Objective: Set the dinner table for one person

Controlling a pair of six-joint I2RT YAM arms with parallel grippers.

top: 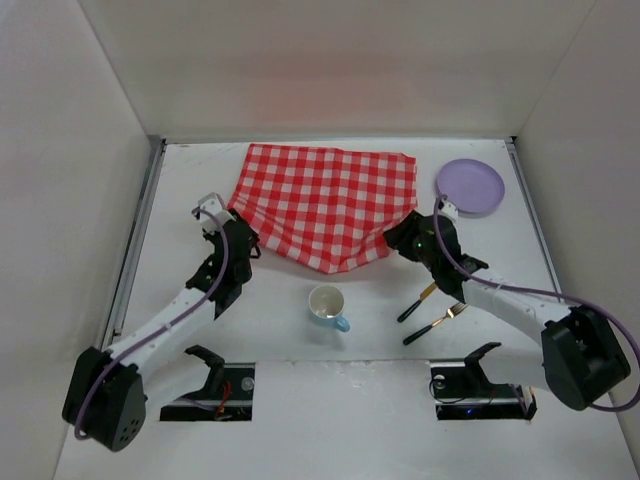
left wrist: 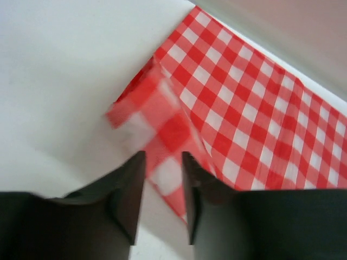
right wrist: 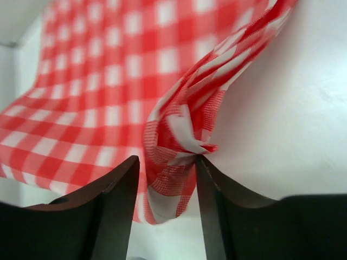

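Note:
The dinner table [top: 372, 352] is the wide white surface. A red-and-white checked cloth [top: 325, 200] lies rumpled at its back middle. My left gripper [top: 252, 240] is at the cloth's near left corner. In the left wrist view its jaws [left wrist: 162, 165] stand slightly apart, with the cloth's corner [left wrist: 162, 130] lying loose between the tips. My right gripper [top: 396, 236] is at the near right corner. Its jaws [right wrist: 165, 165] are open around a crumpled fold of cloth [right wrist: 176, 141] that touches the right finger [right wrist: 209, 184].
A lilac plate [top: 471, 186] sits at the back right by the right arm. A white cup with a blue handle [top: 327, 305] stands in the near middle. Two black-handled pieces of cutlery [top: 417, 301] [top: 436, 323] lie to its right. White walls enclose the table.

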